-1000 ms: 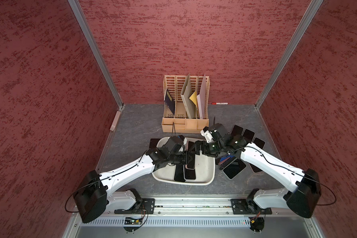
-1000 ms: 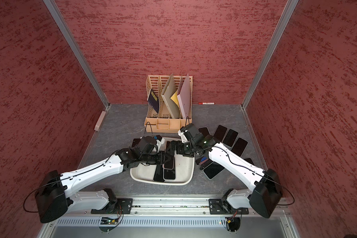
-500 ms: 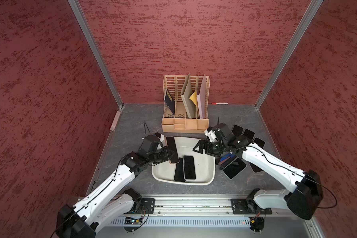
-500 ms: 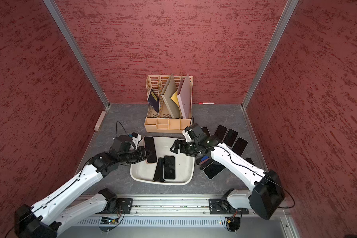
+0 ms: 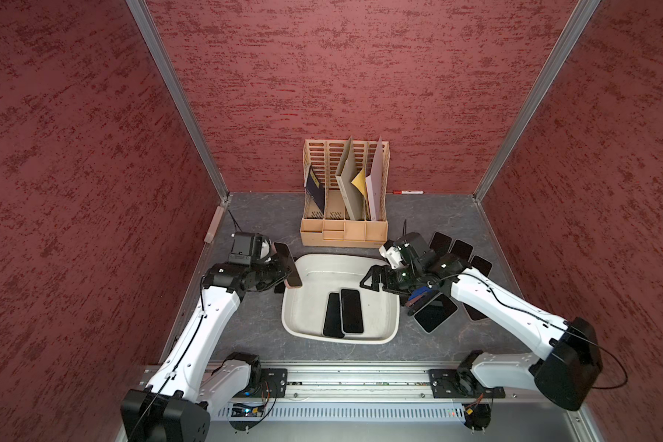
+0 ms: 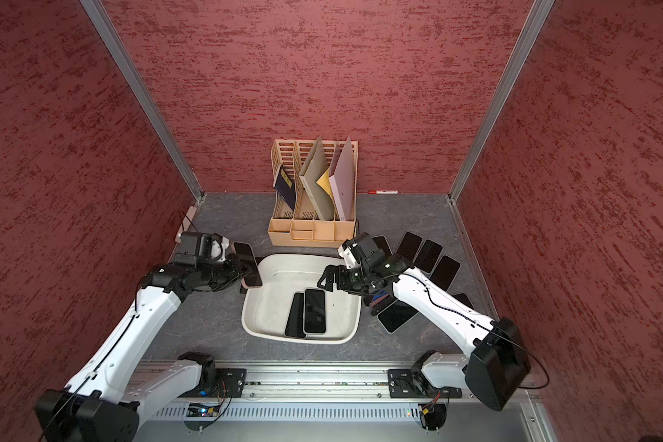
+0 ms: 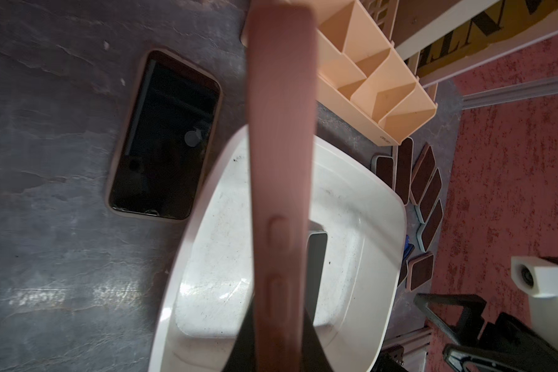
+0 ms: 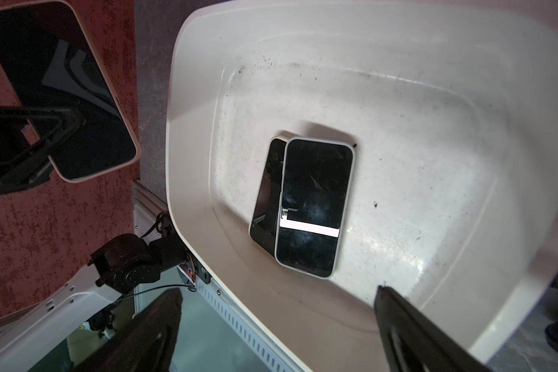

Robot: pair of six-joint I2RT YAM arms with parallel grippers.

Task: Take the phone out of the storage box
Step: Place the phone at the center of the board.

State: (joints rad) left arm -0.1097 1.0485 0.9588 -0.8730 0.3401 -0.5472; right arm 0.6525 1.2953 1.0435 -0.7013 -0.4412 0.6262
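pink phone [image 5: 288, 265] now at rounded box rim [image 5: 341, 339]

The storage box [image 8: 187, 96] is showing smooth off-white plastic, faintly shiny and speckled with dark grime. The two phones [image 8: 313, 206] lying in it are reflecting light off glossy black glass. The pink-cased phone [image 7: 281, 145] is wearing a matt cover that is looking soft and rubbery. The desk [image 5: 259, 336] is gleaming dully, a dark grey stone-like sheet. The file rack [image 5: 343, 233] is looking like matt beige plastic, and the walls [image 5: 73, 191] are looking rough and grainy.
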